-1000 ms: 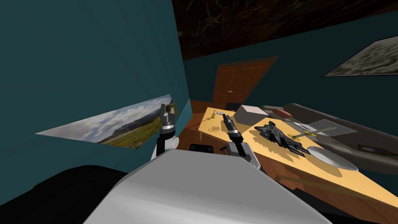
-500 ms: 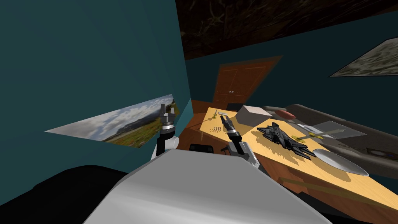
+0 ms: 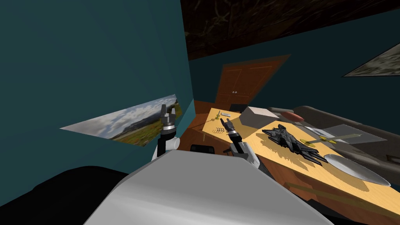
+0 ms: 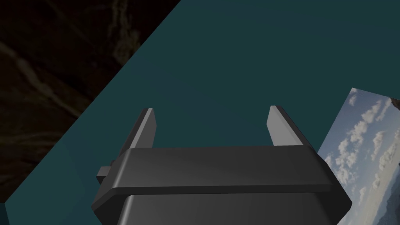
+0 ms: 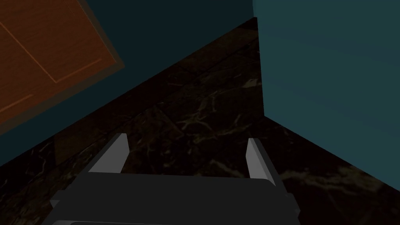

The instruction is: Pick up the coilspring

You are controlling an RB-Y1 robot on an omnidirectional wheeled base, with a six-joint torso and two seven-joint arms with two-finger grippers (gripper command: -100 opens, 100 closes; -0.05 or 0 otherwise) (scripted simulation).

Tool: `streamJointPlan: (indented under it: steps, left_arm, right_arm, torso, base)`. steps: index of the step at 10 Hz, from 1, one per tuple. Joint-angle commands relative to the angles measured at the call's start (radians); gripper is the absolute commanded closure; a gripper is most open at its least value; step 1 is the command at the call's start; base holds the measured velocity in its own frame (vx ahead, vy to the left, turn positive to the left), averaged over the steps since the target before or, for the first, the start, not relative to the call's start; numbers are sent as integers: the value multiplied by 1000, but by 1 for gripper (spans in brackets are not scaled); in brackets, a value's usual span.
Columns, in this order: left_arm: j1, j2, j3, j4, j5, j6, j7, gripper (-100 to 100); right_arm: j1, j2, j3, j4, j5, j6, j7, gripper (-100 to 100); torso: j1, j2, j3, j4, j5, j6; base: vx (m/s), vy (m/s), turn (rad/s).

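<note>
Spring point(image 3: 217, 130) near desk point(image 3: 269, 150) corner: I judge light, springy wire; pinch across coils, mid-length. Right gripper point(image 3: 225, 124) near it, left gripper point(image 3: 168, 111) off desk; both fingers apart.

No text, label or number can be read — none anywhere.

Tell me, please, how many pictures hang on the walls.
2: a landscape picture on the left wall, and a mottled grey picture on the right wall. Others may be hidden.
</note>
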Motion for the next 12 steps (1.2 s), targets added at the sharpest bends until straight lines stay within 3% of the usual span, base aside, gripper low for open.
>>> streamJointPlan:
  steps: [1, 2, 4, 5, 7, 8, 10, 12]
  left_arm:
    - [0, 0, 0, 0, 0, 0, 0, 0]
    - [0, 0, 0, 0, 0, 0, 0, 0]
    - [0, 0, 0, 0, 0, 0, 0, 0]
    - [0, 0, 0, 0, 0, 0, 0, 0]
    - [0, 0, 0, 0, 0, 0, 0, 0]
    - [0, 0, 0, 0, 0, 0, 0, 0]
    - [0, 0, 0, 0, 0, 0, 0, 0]
    - [0, 0, 0, 0, 0, 0, 0, 0]
  right_arm:
    - [-4, -5, -1, 5, 34, 8, -2, -100]
    - [-21, -13, -18, 55, 72, 16, 18, -100]
    - [-21, -13, -18, 57, 117, 16, 18, -100]
    - [-38, -21, -35, 108, 151, 24, 38, -100]
    - [-38, -21, -35, 110, 201, 24, 38, -100]
    - [-56, -29, -53, 160, 236, 30, 59, -100]
    - [-56, -29, -53, 165, 285, 30, 59, -100]
    - [-74, -38, -72, 219, 351, 36, 81, -100]
  torso:
    - [0, 0, 0, 0, 0, 0]
    - [-1, 0, 0, 0, 0, 0]
    - [1, 0, 0, 0, 0, 0]
    - [-1, 0, 0, 0, 0, 0]
    - [0, 0, 0, 0, 0, 0]
    - [-1, 0, 0, 0, 0, 0]
    - [0, 0, 0, 0, 0, 0]
    - [0, 0, 0, 0, 0, 0]
  base:
    - [1, 32, -8]
    - [4, 62, 103]
    - [1, 45, 12]
    - [-8, 54, 91]
    - [-2, 39, 22]
    - [-4, 49, 98]
    - [1, 38, 18]
    - [-7, 46, 77]
